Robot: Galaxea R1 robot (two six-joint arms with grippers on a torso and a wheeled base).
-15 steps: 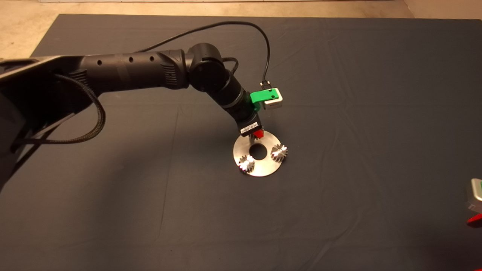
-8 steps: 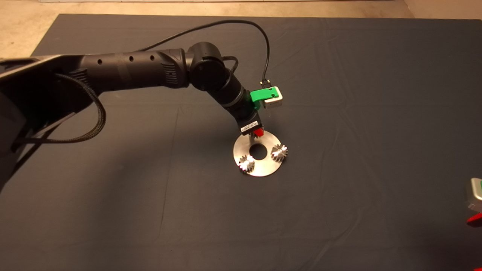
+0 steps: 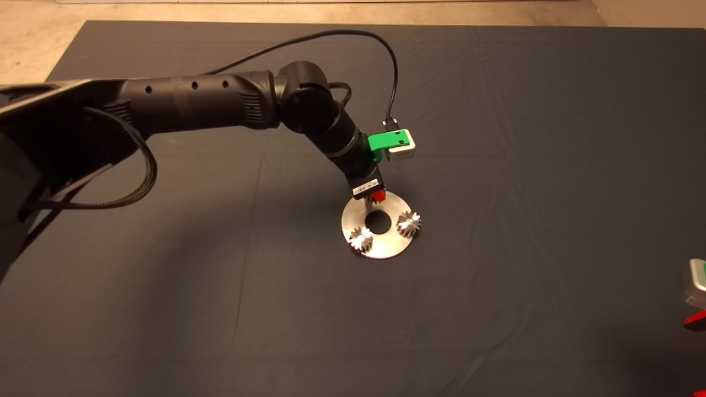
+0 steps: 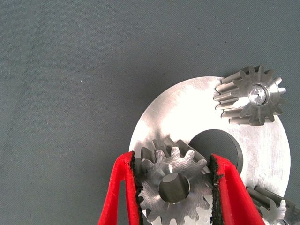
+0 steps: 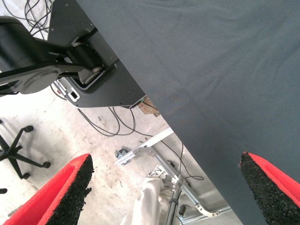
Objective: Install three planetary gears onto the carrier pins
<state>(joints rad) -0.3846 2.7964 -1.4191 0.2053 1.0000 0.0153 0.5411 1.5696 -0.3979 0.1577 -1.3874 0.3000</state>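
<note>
Two planetary gears point(image 3: 408, 223) sit on carrier pins point(image 4: 258, 93); our left gripper point(image 4: 174, 187) clamps the third gear point(image 4: 174, 185) upright over the disc's point(image 3: 386, 249) far edge; our right gripper point(image 5: 164, 187) waits spread wide

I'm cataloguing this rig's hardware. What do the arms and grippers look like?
The left arm is black and tubular with round joints, a braided black cable and a white barcode label. Its green-mounted left gripper has red fingers with black pads, like the right gripper.
</note>
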